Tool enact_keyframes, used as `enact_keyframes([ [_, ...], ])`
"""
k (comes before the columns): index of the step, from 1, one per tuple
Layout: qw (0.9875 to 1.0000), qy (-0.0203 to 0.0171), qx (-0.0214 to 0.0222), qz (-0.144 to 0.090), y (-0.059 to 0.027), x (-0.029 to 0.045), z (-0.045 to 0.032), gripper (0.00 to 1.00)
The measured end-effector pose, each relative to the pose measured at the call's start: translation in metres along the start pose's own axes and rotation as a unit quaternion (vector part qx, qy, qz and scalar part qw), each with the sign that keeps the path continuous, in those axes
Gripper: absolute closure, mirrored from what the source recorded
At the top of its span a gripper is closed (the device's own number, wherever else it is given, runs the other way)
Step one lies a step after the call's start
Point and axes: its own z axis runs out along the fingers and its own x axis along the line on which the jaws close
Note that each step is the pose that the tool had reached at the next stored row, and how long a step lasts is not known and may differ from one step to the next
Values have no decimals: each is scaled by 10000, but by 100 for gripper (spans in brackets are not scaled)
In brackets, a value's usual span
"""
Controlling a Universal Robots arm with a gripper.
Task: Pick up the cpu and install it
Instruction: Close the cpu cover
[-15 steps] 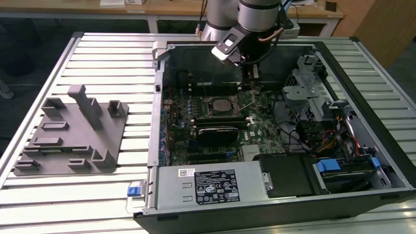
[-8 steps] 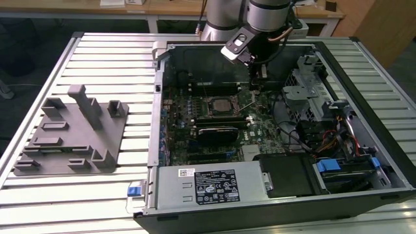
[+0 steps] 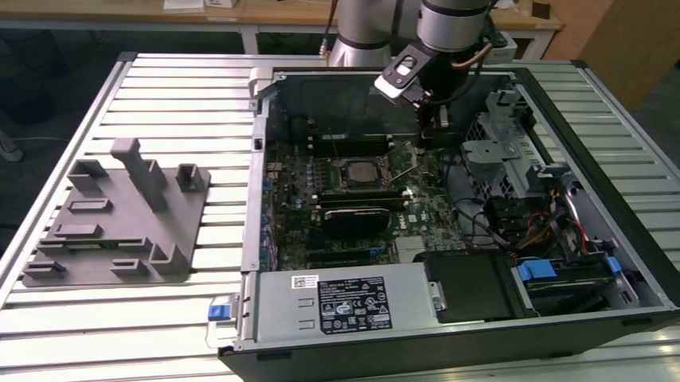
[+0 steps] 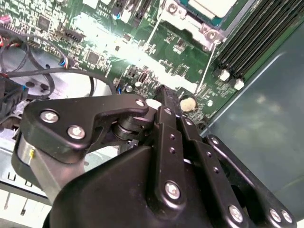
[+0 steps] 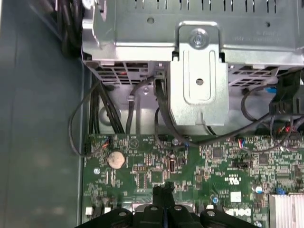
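Observation:
The cpu (image 3: 357, 169), a flat square chip with a silver top, lies inside the metal-framed socket on the green motherboard (image 3: 415, 211) of the open computer case. In the second wrist view the cpu (image 4: 213, 5) shows at the picture's edge, inside the socket frame. My gripper (image 3: 428, 135) hangs inside the case, above the board and toward the exterior view's right of the socket. In both wrist views its black fingers (image 5: 164, 190) are pressed together over the board with nothing between them, and the fingertips (image 4: 166, 92) hover close to a round coin battery (image 4: 187, 103).
A thin wire lever (image 3: 404, 171) slants beside the socket. A metal drive cage (image 5: 199, 61) with black cables stands beyond the gripper. Memory slots (image 4: 247, 42) run beside the socket. A grey fixture tray (image 3: 117, 215) sits on the slatted table at the exterior view's left. The power supply (image 3: 340, 302) fills the case front.

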Motion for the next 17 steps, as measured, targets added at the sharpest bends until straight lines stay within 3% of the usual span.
enact_keyframes([
  [10, 10000, 0, 4, 5, 52, 0, 55, 89],
  [17, 10000, -4, 31, 6, 65, 2, 144, 89],
])
